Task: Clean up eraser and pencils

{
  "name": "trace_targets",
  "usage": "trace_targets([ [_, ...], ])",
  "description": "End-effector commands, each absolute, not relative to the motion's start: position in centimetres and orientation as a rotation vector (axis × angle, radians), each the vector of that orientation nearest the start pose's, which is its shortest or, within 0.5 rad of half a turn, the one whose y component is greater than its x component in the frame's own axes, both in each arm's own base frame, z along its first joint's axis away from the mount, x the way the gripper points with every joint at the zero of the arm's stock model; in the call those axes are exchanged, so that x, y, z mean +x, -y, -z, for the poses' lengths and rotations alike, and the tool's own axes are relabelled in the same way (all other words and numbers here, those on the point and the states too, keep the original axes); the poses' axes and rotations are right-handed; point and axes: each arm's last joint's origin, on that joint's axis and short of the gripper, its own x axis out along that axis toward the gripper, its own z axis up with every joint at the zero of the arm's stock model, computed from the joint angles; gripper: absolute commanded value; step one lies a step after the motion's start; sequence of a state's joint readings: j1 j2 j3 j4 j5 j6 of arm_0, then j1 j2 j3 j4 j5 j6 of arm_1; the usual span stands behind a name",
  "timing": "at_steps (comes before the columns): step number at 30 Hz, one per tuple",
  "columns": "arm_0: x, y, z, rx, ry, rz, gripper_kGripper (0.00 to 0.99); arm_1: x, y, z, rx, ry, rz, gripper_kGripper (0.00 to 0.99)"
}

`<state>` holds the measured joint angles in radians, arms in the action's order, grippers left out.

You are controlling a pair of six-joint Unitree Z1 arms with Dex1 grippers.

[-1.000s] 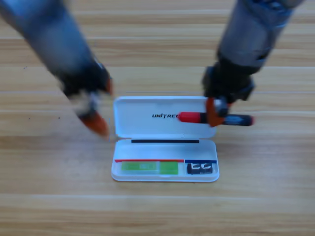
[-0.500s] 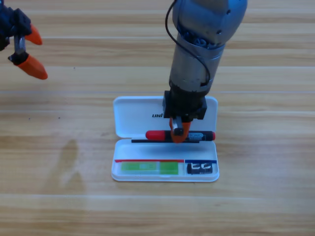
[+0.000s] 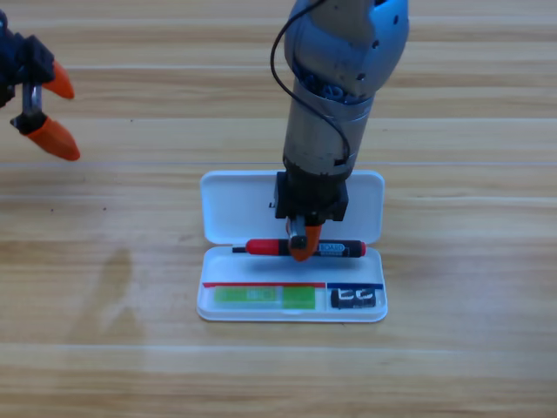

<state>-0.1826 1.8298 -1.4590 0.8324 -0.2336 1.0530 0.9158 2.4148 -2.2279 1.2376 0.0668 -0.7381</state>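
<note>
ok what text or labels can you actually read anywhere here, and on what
Black print on the open lid of the white plastic case: mostly hidden behind the right gripper; not readable.
White label on the black pen with red ends, held by that gripper: too blurred.
White markings on the small black eraser: illegible.
Left gripper waits upper left, no text.

I am working at what is looking like a lab bench: a bare wooden table (image 3: 470,366) is lying under a fixed overhead camera, with my right grey arm reaching over a white case (image 3: 228,209)
</note>
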Motion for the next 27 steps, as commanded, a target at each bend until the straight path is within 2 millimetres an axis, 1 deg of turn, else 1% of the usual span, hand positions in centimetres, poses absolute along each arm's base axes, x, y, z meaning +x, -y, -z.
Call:
trace_targets([
  [1,35.0,7.1,-29.0,0.854,-0.948,0.989,0.989,29.1,-41.3,-21.5,-1.173,-1.093,-1.331,0.841],
  [3,35.1,7.0,-28.9,0.856,-0.95,0.989,0.989,28.7,-40.8,-22.8,-1.166,-1.083,-1.327,0.859],
  [5,35.1,6.9,-28.8,0.858,-0.955,0.988,0.989,28.1,-40.1,-24.7,-1.157,-1.064,-1.327,0.877],
  [7,35.1,6.9,-28.6,0.859,-0.958,0.992,0.989,27.0,-38.9,-27.3,-1.152,-1.03,-1.328,0.897],
  [12,35.5,7.2,-28.6,0.854,-0.943,1.0,0.986,23.4,-34.7,-33.8,-1.065,-0.945,-1.388,0.899],
  [14,36.2,7.8,-28.7,0.851,-0.925,1.011,0.965,22.1,-33.1,-35.7,-0.996,-0.927,-1.412,0.902],
  [16,37.3,8.7,-28.7,0.846,-0.91,1.016,0.914,20.9,-31.4,-37.0,-0.935,-0.902,-1.433,0.902],
  [18,38.7,9.9,-28.6,0.836,-0.894,1.02,0.83,20.0,-29.7,-37.7,-0.888,-0.861,-1.415,0.904],
  [20,40.4,11.5,-28.1,0.81,-0.869,1.068,0.693,19.2,-27.9,-38.1,-0.832,-0.818,-1.389,0.919],
  [22,42.3,13.3,-26.9,0.785,-0.862,1.131,0.552,18.4,-26.3,-38.4,-0.774,-0.777,-1.364,0.93],
  [23,43.1,14.2,-26.2,0.768,-0.851,1.165,0.466,17.9,-25.6,-38.5,-0.744,-0.752,-1.353,0.931],
  [26,44.5,16.8,-23.4,0.72,-0.841,1.262,0.19,16.7,-23.7,-38.5,-0.648,-0.68,-1.329,0.945],
  [27,44.7,17.7,-22.4,0.709,-0.848,1.288,0.156,16.3,-23.1,-38.5,-0.622,-0.659,-1.326,0.946],
])
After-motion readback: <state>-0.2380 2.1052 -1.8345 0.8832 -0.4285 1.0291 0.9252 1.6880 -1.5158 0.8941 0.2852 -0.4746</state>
